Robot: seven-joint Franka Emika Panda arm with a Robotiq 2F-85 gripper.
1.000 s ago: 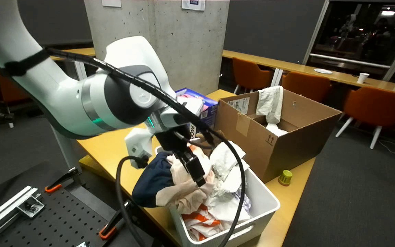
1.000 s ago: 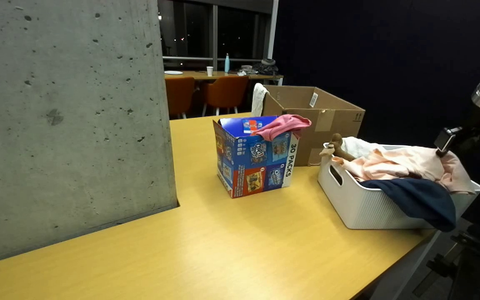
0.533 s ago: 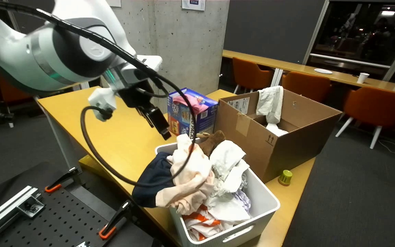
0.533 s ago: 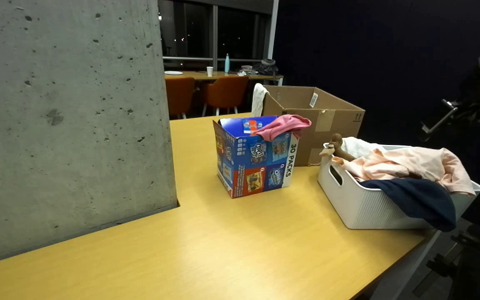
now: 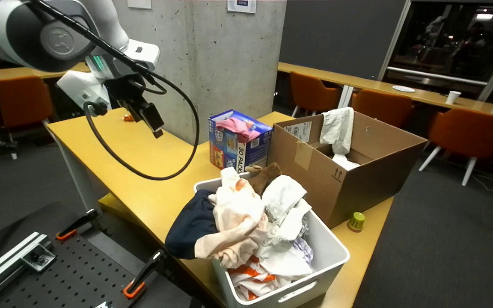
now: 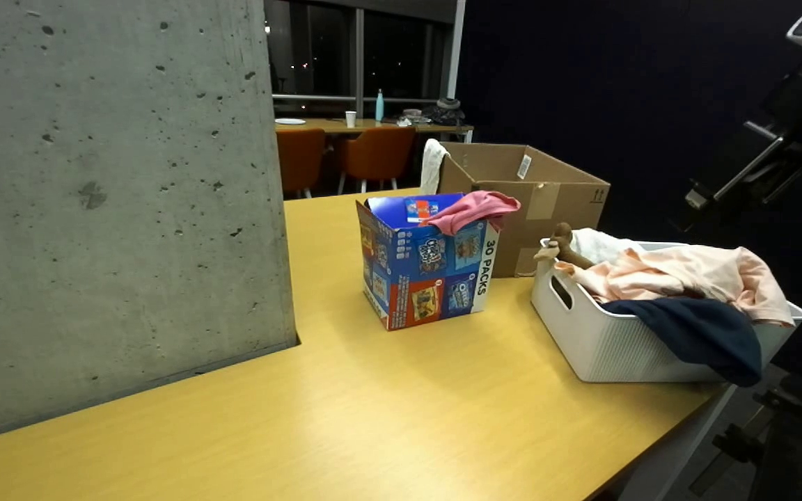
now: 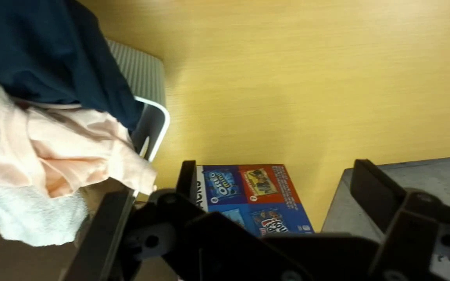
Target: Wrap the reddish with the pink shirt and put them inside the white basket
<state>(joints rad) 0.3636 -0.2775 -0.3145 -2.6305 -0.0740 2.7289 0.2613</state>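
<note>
The pink shirt (image 5: 238,214), pale pink-beige and crumpled, lies on top of the heap in the white basket (image 6: 624,351). Part of it drapes over the rim beside a navy garment (image 6: 693,334). In the wrist view the shirt (image 7: 88,150) and basket wall (image 7: 143,70) show at the left. My gripper (image 5: 157,133) hangs above the table, away from the basket. In the wrist view the gripper (image 7: 275,161) is wide open, with nothing between its fingers (image 7: 377,191). The reddish is hidden or out of view.
A blue snack box (image 6: 436,271) with a pink cloth stands beside the brown cardboard box (image 5: 302,167). The concrete column (image 6: 129,174) rises close by. A green cup (image 5: 356,221) sits near the table edge. A tiny orange thing (image 5: 129,117) lies at the table's end.
My gripper has come away from the shirt, rising and moving from above the basket to above the bare table, with its fingers spread wider. The shirt stays in the basket.
</note>
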